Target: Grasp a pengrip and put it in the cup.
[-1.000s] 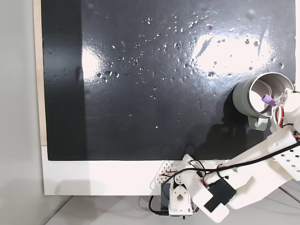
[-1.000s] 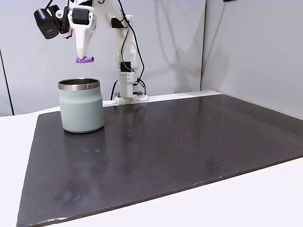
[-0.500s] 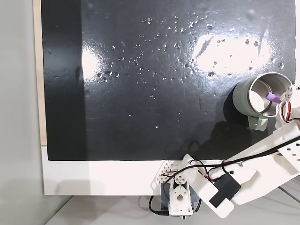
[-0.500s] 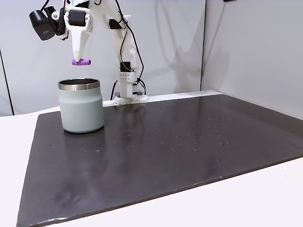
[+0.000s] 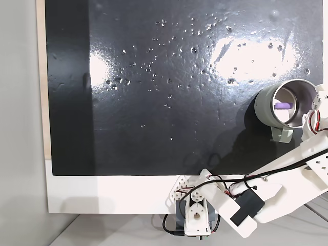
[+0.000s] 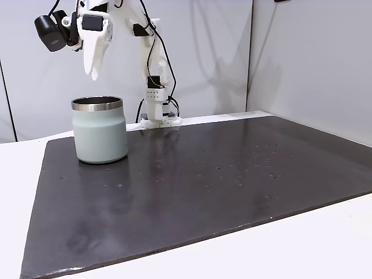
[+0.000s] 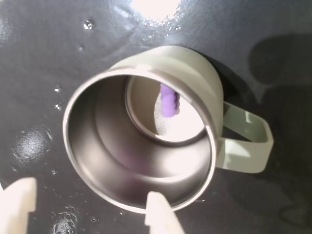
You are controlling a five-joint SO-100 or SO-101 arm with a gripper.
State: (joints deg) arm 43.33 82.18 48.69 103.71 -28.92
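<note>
From above in a fixed view, the pengrip (image 5: 284, 105) lies inside the cup (image 5: 264, 108). Side on, the jaws (image 6: 92, 71) hang spread and empty above it. Below the wrist camera, a careless retreat could clip the rim and tip it.

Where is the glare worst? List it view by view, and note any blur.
In a fixed view, two white glare patches wash out the black mat; in the wrist view, glare hits the mat above the cup, and the claw tips look soft; in a fixed view from the side, the light is even.
</note>
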